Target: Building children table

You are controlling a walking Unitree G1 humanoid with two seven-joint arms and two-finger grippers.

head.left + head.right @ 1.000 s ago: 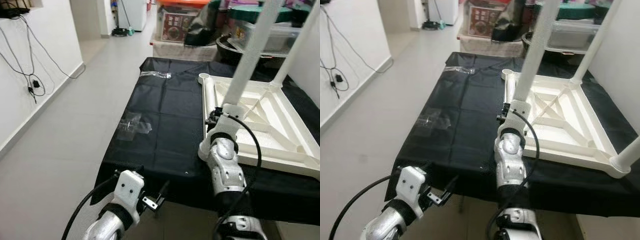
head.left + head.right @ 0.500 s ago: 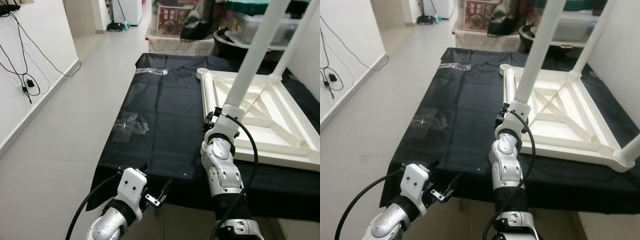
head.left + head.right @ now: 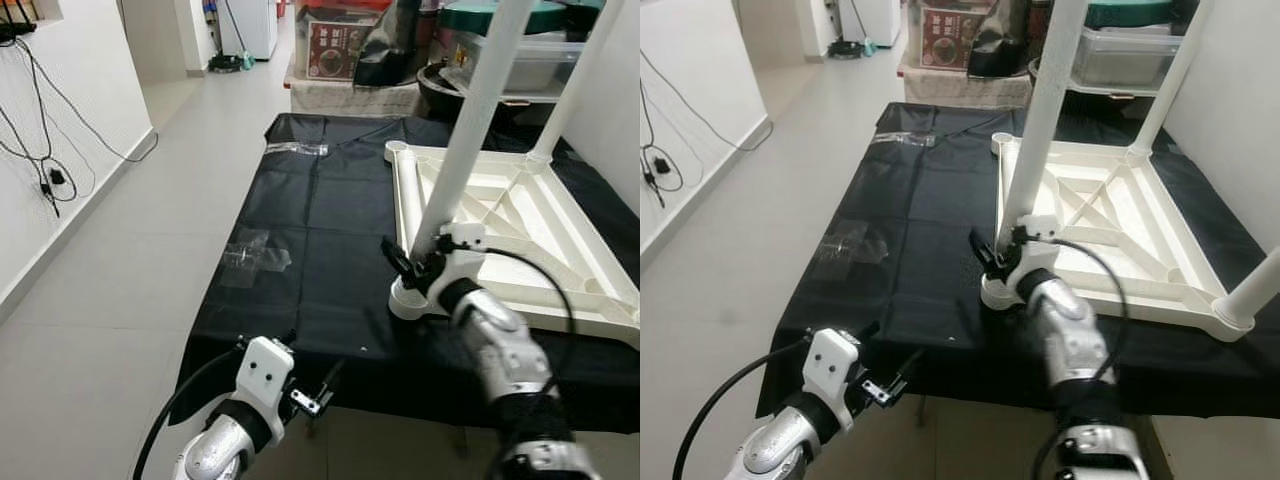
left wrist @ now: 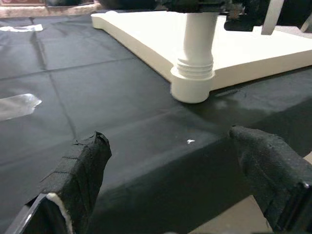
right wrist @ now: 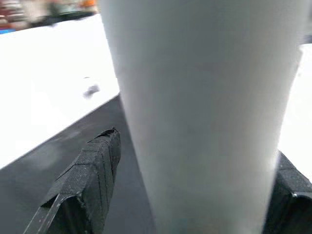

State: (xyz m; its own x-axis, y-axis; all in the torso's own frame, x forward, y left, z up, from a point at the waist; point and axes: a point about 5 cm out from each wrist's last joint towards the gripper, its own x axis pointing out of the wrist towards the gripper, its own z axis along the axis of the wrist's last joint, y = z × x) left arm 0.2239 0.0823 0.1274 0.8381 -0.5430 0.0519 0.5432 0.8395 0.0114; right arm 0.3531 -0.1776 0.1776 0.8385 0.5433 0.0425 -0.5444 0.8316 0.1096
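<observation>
Lying upside down on a black cloth (image 3: 320, 230), the white children's table (image 3: 540, 230) has its ribbed underside facing up, with white legs rising from its corners. The nearest leg (image 3: 465, 130) stands in its corner socket (image 3: 408, 298) close to the cloth's front edge. The right gripper (image 3: 412, 268) is at the base of this leg; in the right wrist view its black fingers (image 5: 87, 180) sit spread either side of the white tube, though the view is too close and blurred for me to say whether they actually press on it. The left gripper (image 3: 325, 385) hangs low beyond the cloth's front edge, its fingers (image 4: 78, 170) parted and holding nothing, pointing toward that same corner socket. Scraps of clear plastic wrap (image 3: 255, 258) lie on the cloth, well apart from the table. Boxes and bins (image 3: 345, 40) are stacked behind, and cables (image 3: 45, 150) hang on the white wall to the left.
</observation>
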